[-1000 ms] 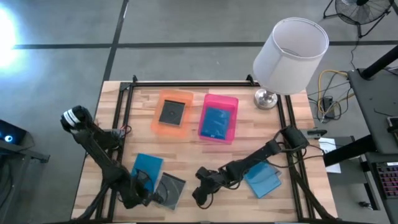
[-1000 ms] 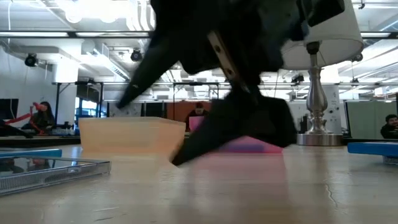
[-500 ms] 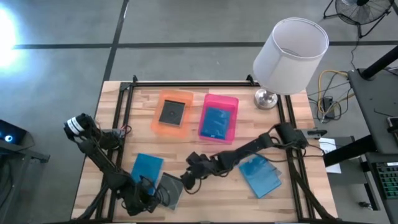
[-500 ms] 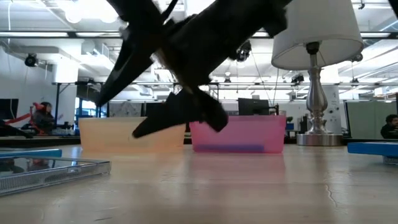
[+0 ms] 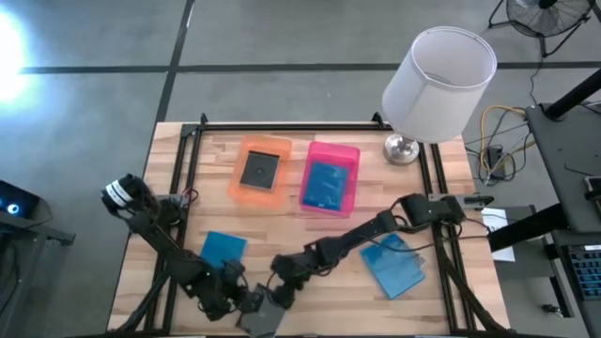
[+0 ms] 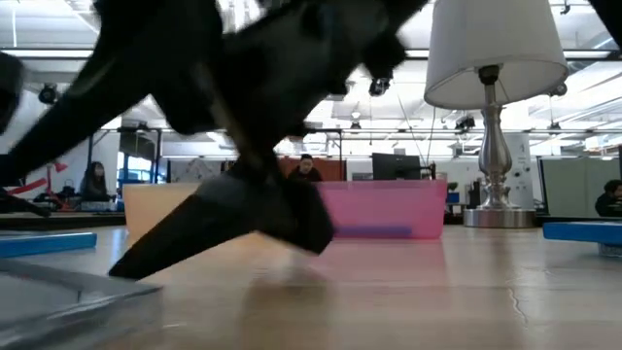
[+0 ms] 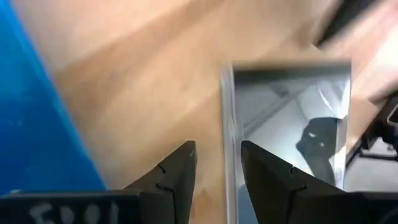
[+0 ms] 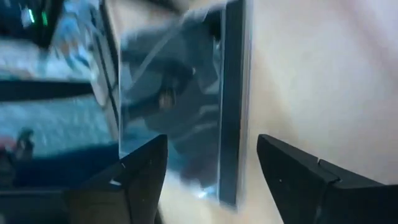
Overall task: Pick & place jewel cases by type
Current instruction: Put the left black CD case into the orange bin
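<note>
Movement at the near edge of the wooden table (image 5: pixel 376 178): the dark grey-black jewel case (image 5: pixel 262 318) has slid toward the front lip, where a second ago it lay just beside the bright blue jewel case (image 5: pixel 223 250) at front left. Both arms are on it now. The left gripper (image 5: pixel 246 302) has swung in from the left and sits at the case's edge, fingers (image 7: pixel 177 177) a narrow gap apart with the case's rim right in front of them. The right gripper (image 5: pixel 282 286) has moved a short way across the front, from front centre over to this grey case, and its fingers (image 8: pixel 140 177) stand wide apart, straddling the case's dark spine.

Is either one actually gripping it? From here I'd say not yet; the case looks to be resting on the table, possibly overhanging the edge, though the blur makes that hard to call.

For the sort, this reads as setting up a pick: nudging the flat case to the edge so a finger can get under it. The translucent orange tray (image 5: pixel 246 188) already holds one dark case (image 5: pixel 259 170), the pink tray (image 5: pixel 347 160) one blue case (image 5: pixel 325 185), so this grey one should be bound for orange. Two blue cases remain on the table, untouched.
</note>
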`<state>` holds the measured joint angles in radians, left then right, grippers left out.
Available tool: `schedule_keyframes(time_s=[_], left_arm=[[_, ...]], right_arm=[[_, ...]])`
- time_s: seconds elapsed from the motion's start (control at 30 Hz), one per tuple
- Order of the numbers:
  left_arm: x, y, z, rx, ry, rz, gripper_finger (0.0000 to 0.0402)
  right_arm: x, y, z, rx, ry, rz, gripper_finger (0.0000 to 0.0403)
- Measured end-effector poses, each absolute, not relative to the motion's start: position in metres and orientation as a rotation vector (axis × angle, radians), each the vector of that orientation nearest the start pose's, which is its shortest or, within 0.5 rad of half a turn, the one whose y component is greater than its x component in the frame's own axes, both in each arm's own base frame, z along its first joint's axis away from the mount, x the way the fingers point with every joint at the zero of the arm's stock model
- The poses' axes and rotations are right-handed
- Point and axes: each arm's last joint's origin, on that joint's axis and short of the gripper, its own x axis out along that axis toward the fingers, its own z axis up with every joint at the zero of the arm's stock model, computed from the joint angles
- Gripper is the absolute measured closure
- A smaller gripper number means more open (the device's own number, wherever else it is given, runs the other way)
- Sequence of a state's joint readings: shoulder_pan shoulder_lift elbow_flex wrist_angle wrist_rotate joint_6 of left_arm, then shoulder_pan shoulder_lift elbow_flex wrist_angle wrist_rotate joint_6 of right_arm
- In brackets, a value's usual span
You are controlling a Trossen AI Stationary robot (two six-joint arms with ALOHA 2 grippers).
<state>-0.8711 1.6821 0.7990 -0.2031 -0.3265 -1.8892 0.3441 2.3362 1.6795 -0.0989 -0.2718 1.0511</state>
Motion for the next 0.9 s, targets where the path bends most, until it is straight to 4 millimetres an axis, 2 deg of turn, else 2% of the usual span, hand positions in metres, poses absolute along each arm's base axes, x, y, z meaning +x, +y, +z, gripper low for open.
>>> schedule_keyframes(time_s=[0.07, 0.17, 0.3, 0.37, 0.5, 0.57, 0.63, 0.73, 0.9], left_arm=[[0.201, -0.215, 0.133, -1.082, 0.939, 0.469, 0.0285], [0.205, -0.208, 0.137, -1.032, 0.929, 0.459, 0.0285], [0.196, -0.2, 0.148, -0.981, 0.948, 0.469, 0.0285], [0.19, -0.204, 0.161, -0.992, 0.952, 0.417, 0.0285], [0.181, -0.223, 0.195, -1.028, 0.907, 0.156, 0.0285], [0.178, -0.232, 0.205, -1.055, 0.882, 0.064, 0.0285], [0.178, -0.237, 0.203, -1.064, 0.88, 0.027, 0.0285], [0.183, -0.243, 0.183, -1.034, 0.92, 0.051, 0.0285], [0.2, -0.264, 0.157, -1.118, 0.876, -0.023, 0.0285]], right_arm=[[0.468, 0.178, 0.135, 0.892, 1.028, 0.118, 0.0163], [0.46, 0.17, 0.137, 0.793, 1.096, -0.007, 0.0165], [0.453, 0.162, 0.136, 0.709, 1.164, -0.086, 0.0165], [0.454, 0.161, 0.137, 0.702, 1.16, -0.076, 0.0165], [0.454, 0.159, 0.139, 0.69, 1.149, -0.06, 0.0165], [0.454, 0.157, 0.14, 0.684, 1.143, -0.059, 0.0165], [0.455, 0.154, 0.143, 0.678, 1.132, -0.053, 0.0165], [0.457, 0.151, 0.151, 0.66, 1.094, -0.025, 0.0165], [0.457, 0.144, 0.181, 0.622, 1.004, 0.042, 0.0165]])
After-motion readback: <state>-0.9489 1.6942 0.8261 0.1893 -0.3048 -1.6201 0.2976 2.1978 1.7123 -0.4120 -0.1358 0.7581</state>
